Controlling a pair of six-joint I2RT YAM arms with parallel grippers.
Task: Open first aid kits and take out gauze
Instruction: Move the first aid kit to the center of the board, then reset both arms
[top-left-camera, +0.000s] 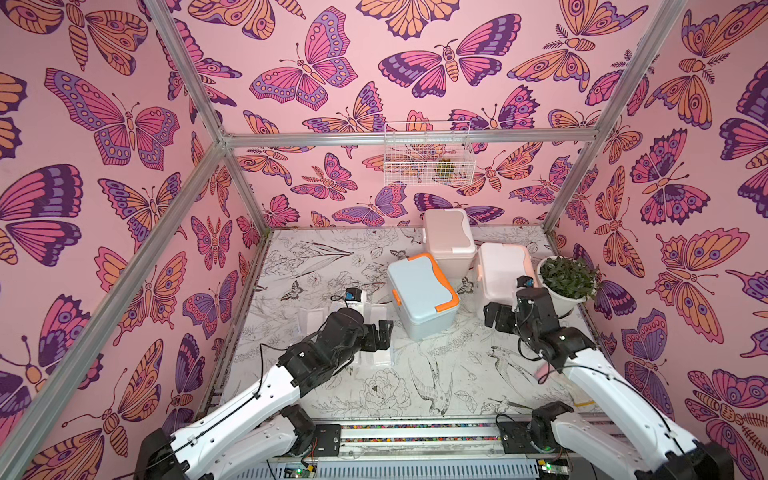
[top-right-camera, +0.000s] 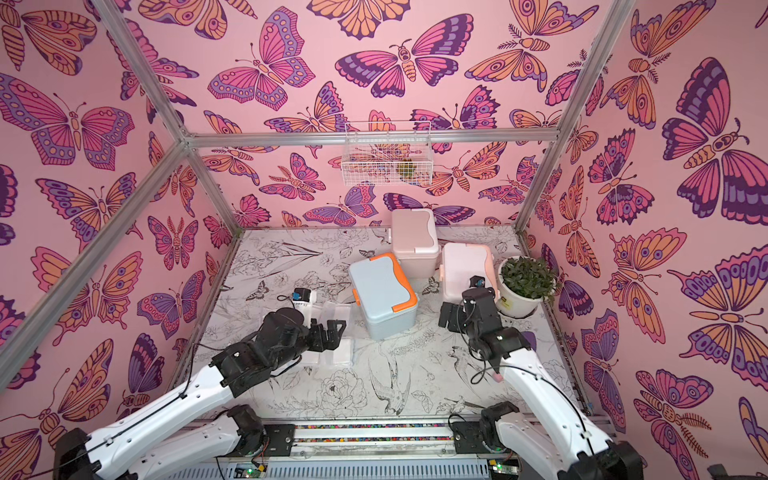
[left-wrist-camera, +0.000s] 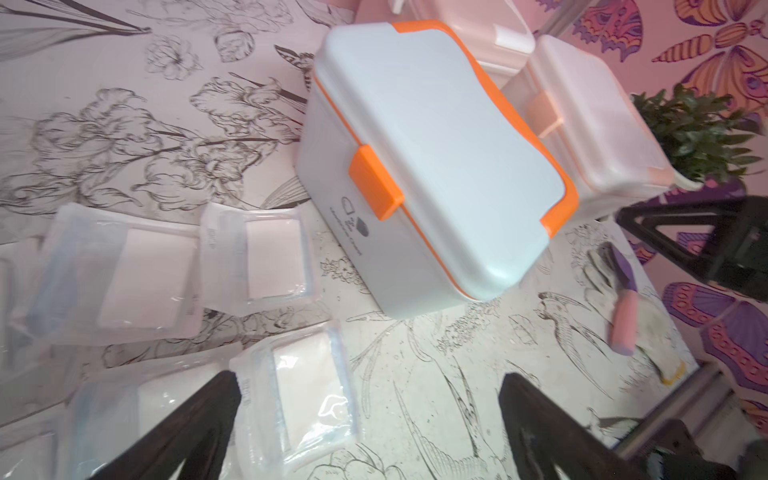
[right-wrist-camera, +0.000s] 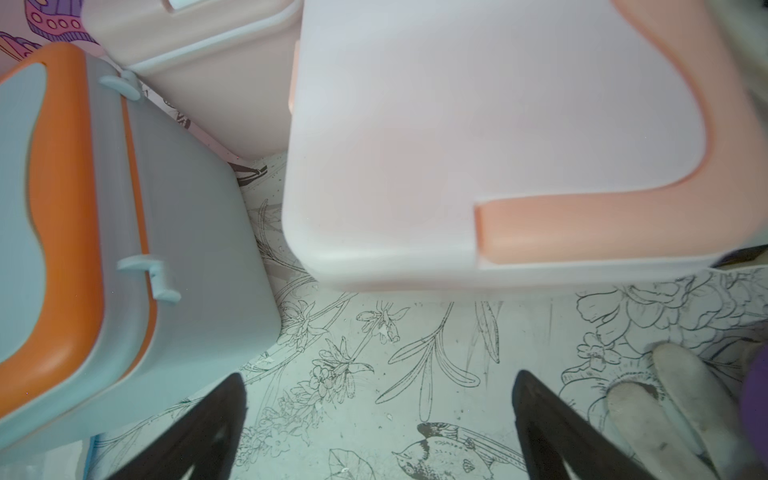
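Containers: three, all with lids down, contents hidden. The blue-grey plastic case with orange trim (top-left-camera: 422, 295) stands mid-desk, its orange latch (left-wrist-camera: 376, 187) lying flat over the seam. The beige-pink plastic case (top-left-camera: 449, 243) stands behind it, near the back wall. The white plastic case with peach handle (top-left-camera: 503, 274) stands to their right.

Gauze: clear flat square packets with white pads (left-wrist-camera: 257, 253) lie loose on the flower-printed desk (top-left-camera: 457, 374), left of the blue-grey case and partly beneath the left arm.

The left tool (top-left-camera: 384, 332) hangs over the packets, jaws spread, empty. The right tool (right-wrist-camera: 378, 415) faces the white case, jaws spread, empty.

A white pot of green plant (top-left-camera: 567, 282) stands just beside the white case. A white wire basket (top-left-camera: 428, 153) hangs on the back wall, contents unclear
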